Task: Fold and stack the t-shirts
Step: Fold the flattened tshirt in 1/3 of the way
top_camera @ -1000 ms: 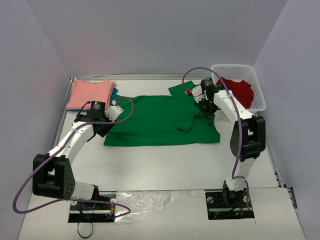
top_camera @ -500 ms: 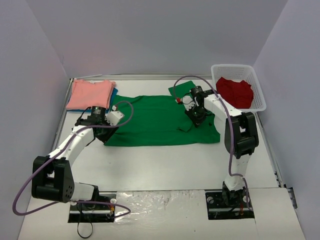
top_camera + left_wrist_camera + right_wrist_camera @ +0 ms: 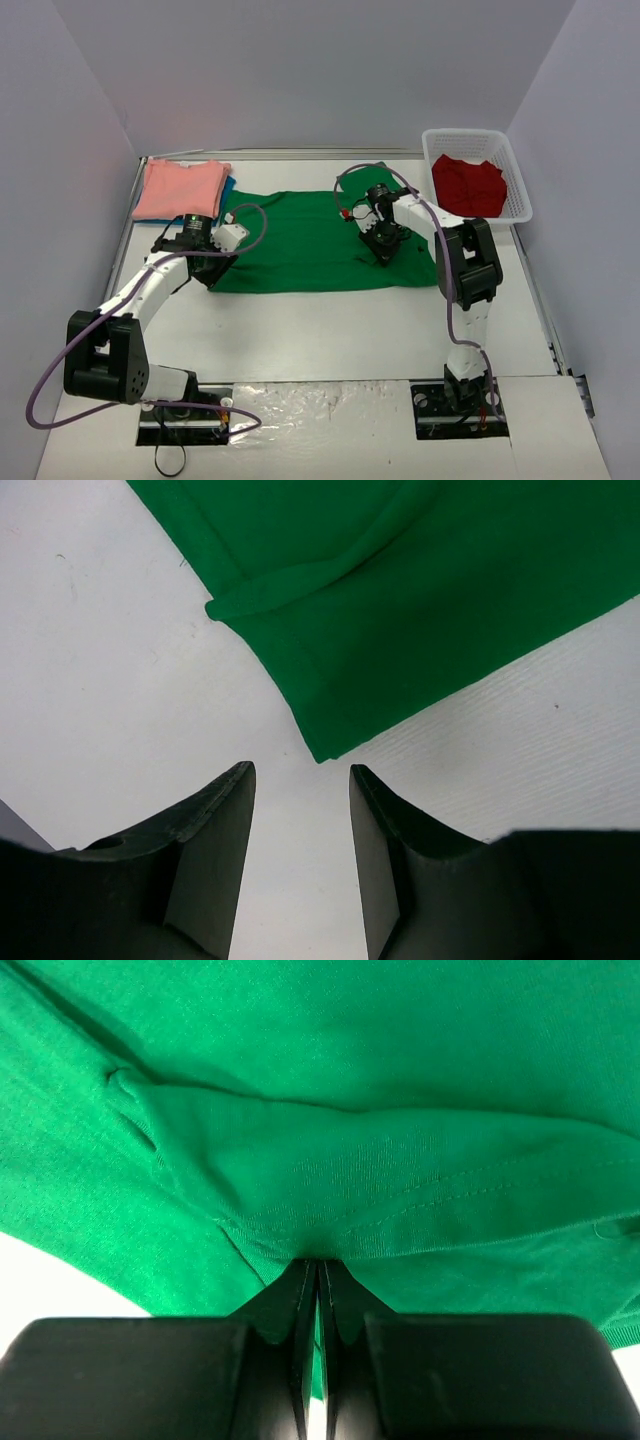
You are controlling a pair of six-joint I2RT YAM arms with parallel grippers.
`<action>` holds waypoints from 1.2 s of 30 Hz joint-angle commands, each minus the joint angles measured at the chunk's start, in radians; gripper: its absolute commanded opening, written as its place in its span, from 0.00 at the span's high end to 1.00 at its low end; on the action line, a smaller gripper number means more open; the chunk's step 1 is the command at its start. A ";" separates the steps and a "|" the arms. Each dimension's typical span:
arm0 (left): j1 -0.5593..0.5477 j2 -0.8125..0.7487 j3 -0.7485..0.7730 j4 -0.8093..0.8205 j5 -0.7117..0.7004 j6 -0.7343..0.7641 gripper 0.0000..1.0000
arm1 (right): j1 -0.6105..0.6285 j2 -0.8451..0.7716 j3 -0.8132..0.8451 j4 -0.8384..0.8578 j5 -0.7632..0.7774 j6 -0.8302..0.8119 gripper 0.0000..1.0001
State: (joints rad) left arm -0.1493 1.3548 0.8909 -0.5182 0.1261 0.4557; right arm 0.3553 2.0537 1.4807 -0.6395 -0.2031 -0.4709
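The green shirt (image 3: 300,245) lies spread mid-bench (image 3: 330,330), its long axis running left to right, between the two arms. The right end effector (image 3: 318,1265) is over the shirt's right part, jaws pinched tight on a raised fold of the green cloth; the wrist view shows the fold bunched right at the fingertips, with flat cloth beneath it. The left end effector (image 3: 300,770) hangs partly open and empty over bare bench, just off the shirt's near-left corner. In its wrist view that corner points straight at the gap between the jaws, near but not touching. So the left arm is much the nearer to that corner, and a short reach forward looks like all it needs to take it; the right arm already has its side. A pink shirt (image 3: 180,188) sits folded on a teal shirt (image 3: 229,188) at the far left, and a red shirt (image 3: 467,183) waits in the basket (image 3: 470,133) at the far right.
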 commanded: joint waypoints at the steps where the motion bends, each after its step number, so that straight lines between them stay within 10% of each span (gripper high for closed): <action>1: 0.007 -0.009 0.002 0.003 0.007 -0.017 0.59 | 0.007 0.006 0.013 -0.022 0.004 0.011 1.00; 36: 0.007 0.026 0.008 -0.011 -0.014 -0.026 0.59 | 0.013 0.247 0.446 -0.022 0.013 -0.020 1.00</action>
State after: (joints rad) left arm -0.1493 1.3766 0.8871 -0.5186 0.1261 0.4397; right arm 0.3611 2.2902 1.8736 -0.6380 -0.1959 -0.4755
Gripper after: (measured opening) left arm 0.414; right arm 0.001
